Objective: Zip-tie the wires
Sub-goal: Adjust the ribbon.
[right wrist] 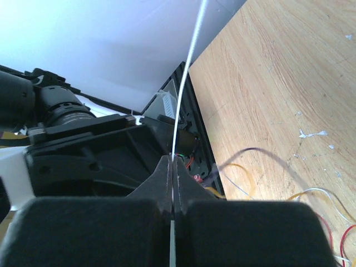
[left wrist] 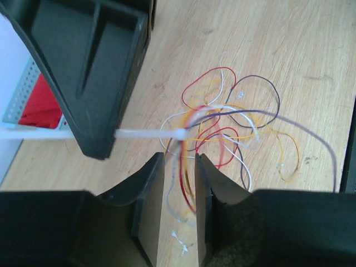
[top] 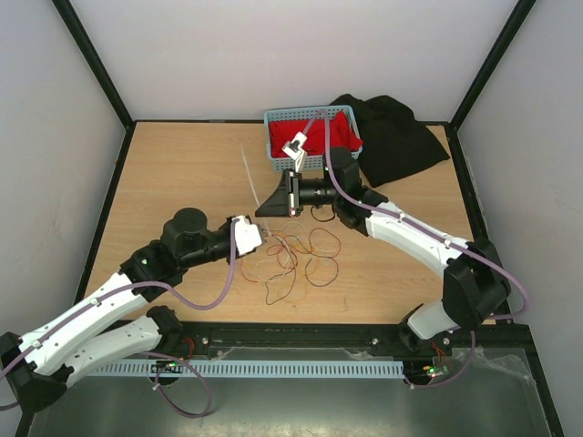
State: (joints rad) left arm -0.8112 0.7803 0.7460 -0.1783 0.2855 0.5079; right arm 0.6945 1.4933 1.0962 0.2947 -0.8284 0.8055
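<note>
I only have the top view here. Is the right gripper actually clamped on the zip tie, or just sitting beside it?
Observer: Clamped. In the right wrist view the right gripper is shut flat on the zip tie, which runs on past the fingertips.
Operator: Where does its other end go?
Observer: The left wrist view shows its head sitting right where the wires bunch together.
Operator: And the other arm?
Observer: The left gripper is open, its two sides standing apart with some strands passing between them.
</note>
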